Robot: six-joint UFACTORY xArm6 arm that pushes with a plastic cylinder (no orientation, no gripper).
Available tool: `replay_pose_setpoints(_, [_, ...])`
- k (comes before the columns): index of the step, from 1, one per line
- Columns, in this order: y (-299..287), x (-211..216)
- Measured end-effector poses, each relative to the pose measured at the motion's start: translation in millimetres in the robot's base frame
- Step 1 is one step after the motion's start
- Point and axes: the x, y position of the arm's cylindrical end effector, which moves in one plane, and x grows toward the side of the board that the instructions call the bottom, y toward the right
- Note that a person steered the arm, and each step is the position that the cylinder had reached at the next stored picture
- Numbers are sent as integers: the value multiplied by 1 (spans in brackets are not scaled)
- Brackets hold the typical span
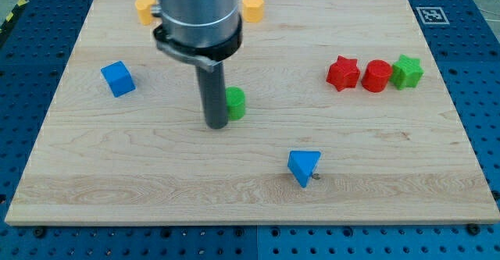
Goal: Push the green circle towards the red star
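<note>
The green circle (235,103) lies near the board's middle, partly hidden by my rod. My tip (216,124) rests against the circle's left side. The red star (343,73) sits far to the view's right, in a row with a red circle (376,76) and a green star (407,72) touching side by side.
A blue cube (118,79) lies at the view's left. A blue triangle (304,167) sits lower right of the tip. Two yellow blocks (251,8) (144,10) lie at the top edge, partly behind the arm. The wooden board (94,174) ends at a blue pegboard.
</note>
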Motion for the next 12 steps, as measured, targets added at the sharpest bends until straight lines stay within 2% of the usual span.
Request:
replay_pose_setpoints(2, [7,-28])
replay_pose_setpoints(3, [-9,-34])
replay_pose_setpoints(4, [18,-42])
replay_pose_setpoints(7, [78,-42])
replay_pose_setpoints(12, [86,-45])
